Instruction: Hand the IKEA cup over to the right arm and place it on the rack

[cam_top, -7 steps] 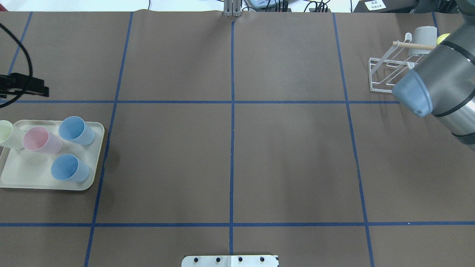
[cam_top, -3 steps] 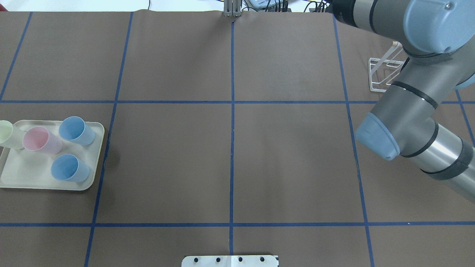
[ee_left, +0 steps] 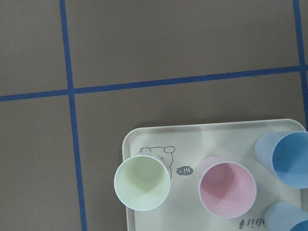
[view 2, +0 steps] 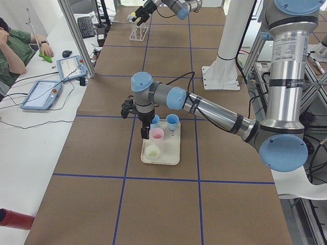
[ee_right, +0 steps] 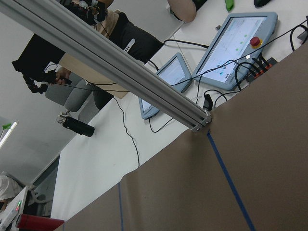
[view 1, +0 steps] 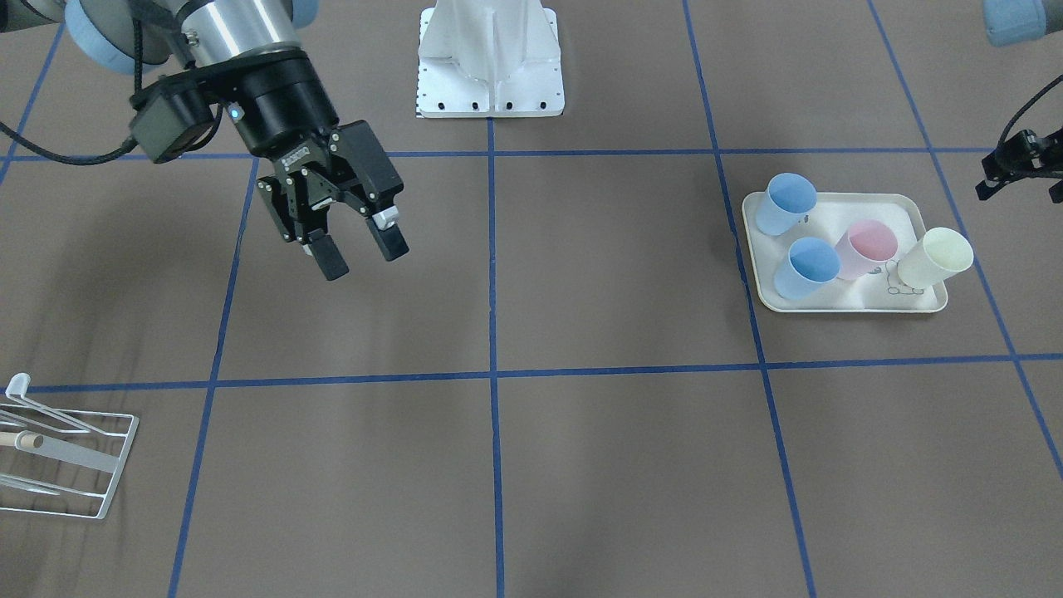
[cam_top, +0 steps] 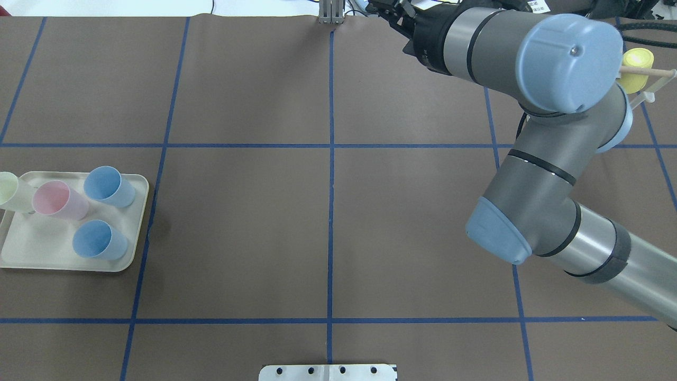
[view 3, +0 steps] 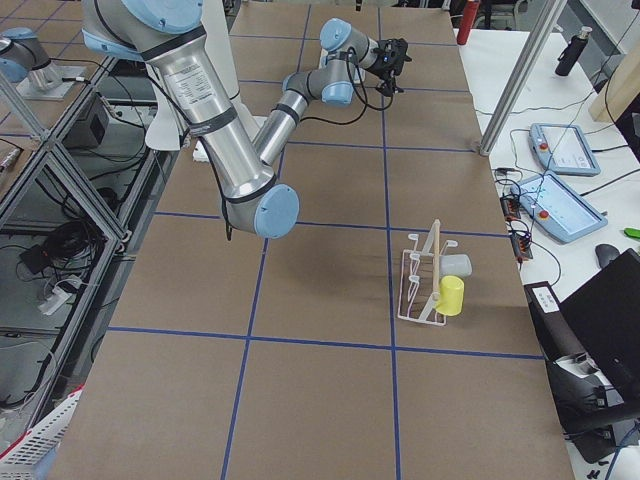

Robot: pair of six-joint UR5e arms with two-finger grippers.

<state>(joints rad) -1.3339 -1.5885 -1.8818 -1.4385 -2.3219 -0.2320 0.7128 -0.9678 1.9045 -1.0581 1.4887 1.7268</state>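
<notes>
Four cups crowd the cream tray [view 1: 830, 301] in the front-facing view: a blue cup [view 1: 789, 203], a second blue cup [view 1: 810, 266], a pink cup [view 1: 868, 249] and a pale green cup [view 1: 934, 257]. None is lifted yet. The right gripper [view 1: 363, 256] hangs well apart from them, jaws spread wide and empty, and the rack [view 1: 71, 465] sits at the far corner. Only a black edge of the left gripper [view 1: 1026, 162] shows, so I cannot tell how its jaws stand.

From overhead, the right arm [cam_top: 545, 174] hides nearly all the rack. Its bulky elbow could clip the frame if it swings back low.

In the exterior left view, the left gripper hovers above the tray near the pink cup. A slightly off descent could knock a neighbouring cup over.

The exterior right view shows a yellow cup [view 3: 452, 296] and a grey cup [view 3: 456, 265] on the rack. That leaves fewer free prongs, and a careless placement may bump those cups.

In the left wrist view, the pale green cup stands clear, while the pink cup sits just beside a blue one. It looks the tighter pick.

The right wrist view shows only the table edge and the desks beyond, so it offers no help in aligning a handover.
</notes>
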